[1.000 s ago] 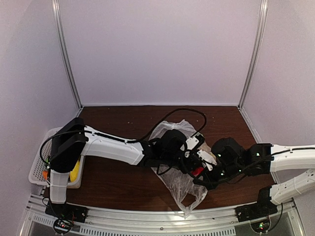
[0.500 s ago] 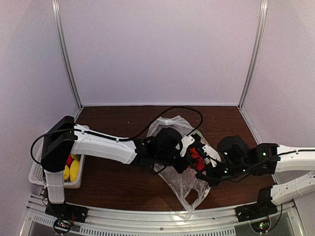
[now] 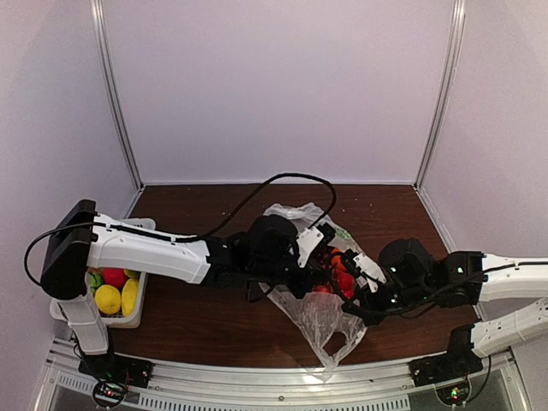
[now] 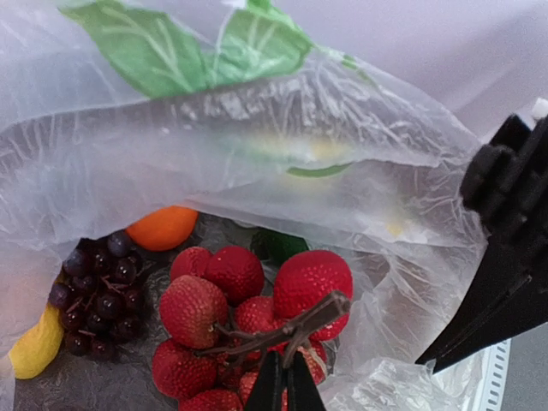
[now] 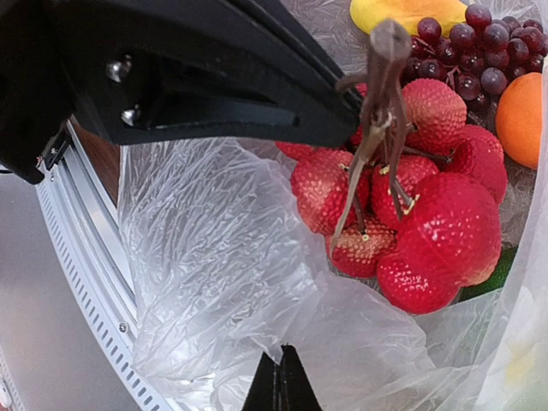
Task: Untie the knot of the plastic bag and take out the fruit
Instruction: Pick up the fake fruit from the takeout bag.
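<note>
In the middle of the table (image 3: 214, 321), the bag (image 3: 321, 317) lies stretched out. Its long axis runs far to near and leans a bit right as it comes forward. The wide end is at the back and the narrow crumpled end points at the rail (image 3: 257, 377).

The table is dark brown wood, boxed in by pale walls (image 3: 274, 86) on three sides, with two metal uprights (image 3: 116, 94) in the back corners.

The left gripper (image 4: 287, 385) reaches in from the left. Its jaws are pinched together on the brown stem (image 4: 291, 330) of the red bunch (image 4: 235, 274), which is inside the bag. The stem runs pretty much crosswise in the left wrist view. The right gripper (image 5: 278, 385) sits at the bag's right side, its tips squeezed tight on a fold of the film.

Count inside the bag:
- one red bunch
- one cluster of grapes (image 4: 98, 300)
- one orange (image 4: 163, 227)
- one yellow piece (image 4: 34, 347)
- one green piece (image 4: 282, 246), mostly hidden behind the reds
- no leaves: the two green ones up top are printed on the plastic

One white basket (image 3: 137, 318) sits at the left edge of the table, well apart from the bag. It holds one red fruit (image 3: 114, 276), two yellow ones (image 3: 107, 298) and a sliver of green, partly under the left arm
</note>
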### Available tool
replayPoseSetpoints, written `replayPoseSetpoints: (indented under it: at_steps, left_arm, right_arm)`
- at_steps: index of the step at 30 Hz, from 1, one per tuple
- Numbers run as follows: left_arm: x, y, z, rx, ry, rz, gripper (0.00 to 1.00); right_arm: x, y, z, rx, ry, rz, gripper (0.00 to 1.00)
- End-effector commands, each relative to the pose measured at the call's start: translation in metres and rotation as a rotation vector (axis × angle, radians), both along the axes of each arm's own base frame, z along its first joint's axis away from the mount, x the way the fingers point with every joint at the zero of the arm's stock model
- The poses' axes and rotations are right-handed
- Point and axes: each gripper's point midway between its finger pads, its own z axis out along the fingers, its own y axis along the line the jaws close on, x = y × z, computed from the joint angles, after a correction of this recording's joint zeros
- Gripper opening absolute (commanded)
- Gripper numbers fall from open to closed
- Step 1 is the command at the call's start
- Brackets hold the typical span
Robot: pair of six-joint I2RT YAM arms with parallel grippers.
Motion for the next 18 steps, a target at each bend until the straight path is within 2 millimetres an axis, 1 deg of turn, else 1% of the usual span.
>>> replayPoseSetpoints:
  at_steps: [1,9,13,16,18]
  left_arm:
    - [0.001,0.000,0.032,-0.077,-0.040,0.010,0.00]
    - [-0.006,0.008,0.061,-0.133,-0.044,-0.001,0.00]
    - [-0.008,0.013,0.085,-0.173,-0.047,0.005,0.00]
    - [-0.006,0.018,0.098,-0.185,-0.052,0.022,0.00]
    - [-0.004,0.020,0.103,-0.185,-0.055,0.037,0.00]
  right_arm:
    - [0.001,-0.003,-0.003,-0.006,-0.006,-0.019,0.00]
    - [0.003,-0.001,-0.004,-0.002,-0.008,-0.023,0.00]
    - [0.003,-0.001,-0.005,0.001,-0.007,-0.024,0.00]
    - [0.003,0.000,-0.005,0.007,-0.006,-0.026,0.00]
    - [0.003,0.000,-0.004,0.011,-0.006,-0.025,0.00]
